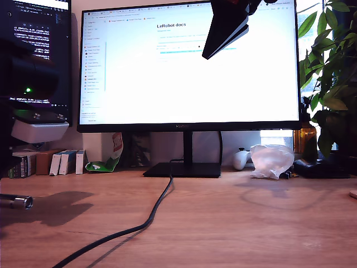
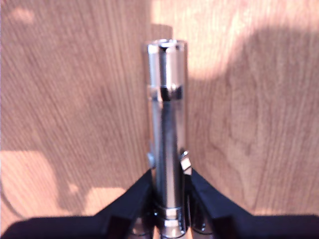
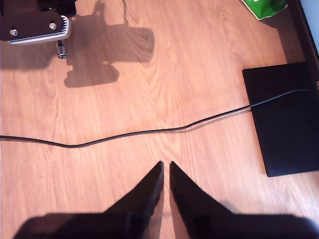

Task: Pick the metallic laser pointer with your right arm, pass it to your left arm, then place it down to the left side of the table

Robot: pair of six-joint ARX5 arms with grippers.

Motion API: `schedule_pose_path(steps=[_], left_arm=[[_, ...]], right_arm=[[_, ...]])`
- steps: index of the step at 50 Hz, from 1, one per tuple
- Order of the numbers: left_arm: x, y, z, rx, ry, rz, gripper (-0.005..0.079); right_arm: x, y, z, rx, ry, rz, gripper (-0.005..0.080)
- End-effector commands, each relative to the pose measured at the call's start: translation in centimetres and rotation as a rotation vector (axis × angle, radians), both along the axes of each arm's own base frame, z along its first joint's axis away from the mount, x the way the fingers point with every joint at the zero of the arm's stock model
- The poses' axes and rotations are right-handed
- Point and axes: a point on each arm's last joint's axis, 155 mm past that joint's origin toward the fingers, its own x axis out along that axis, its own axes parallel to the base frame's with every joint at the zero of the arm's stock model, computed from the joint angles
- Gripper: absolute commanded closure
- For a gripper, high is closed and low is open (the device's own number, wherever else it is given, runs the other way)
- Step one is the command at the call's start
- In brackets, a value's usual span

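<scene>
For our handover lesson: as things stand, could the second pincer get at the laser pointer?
Probably yes. The pointer is clamped in my first pincer, with most of its length sticking out free. My second pincer is high above the table, nearly shut and holding nothing; only the cable lies between.

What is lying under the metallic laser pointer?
Only bare table and shadow lie under the metallic laser pointer; my first end effector covers its rear end.

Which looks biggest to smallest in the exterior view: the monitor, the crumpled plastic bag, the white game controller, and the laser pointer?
1. Monitor
2. Plastic bag
3. Controller and laser pointer: they look about alike. The pointer is cut off at the view's left edge and nearer the camera, so I won't rank them.
</scene>
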Motion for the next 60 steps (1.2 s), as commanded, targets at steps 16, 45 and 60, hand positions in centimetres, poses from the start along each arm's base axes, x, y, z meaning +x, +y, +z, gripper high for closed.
schedule_pose_path(steps=[16,45,60], left_arm=[[-0.2,0.4,-1.2,0.045,0.013,-0.014,0.0501],[8.4,-3.1,11.5,-0.209,-0.451,0.21,0.0545],[16.1,-8.3,30.2,-0.664,-0.894,0.276,0.0679]], right_arm=[[-0.1,0.2,-1.3,-0.005,0.036,0.0,0.0762],[6.8,-1.5,5.4,0.188,-0.125,-0.258,0.0762],[15.8,-10.6,25.4,0.6,-0.664,-0.729,0.0763]])
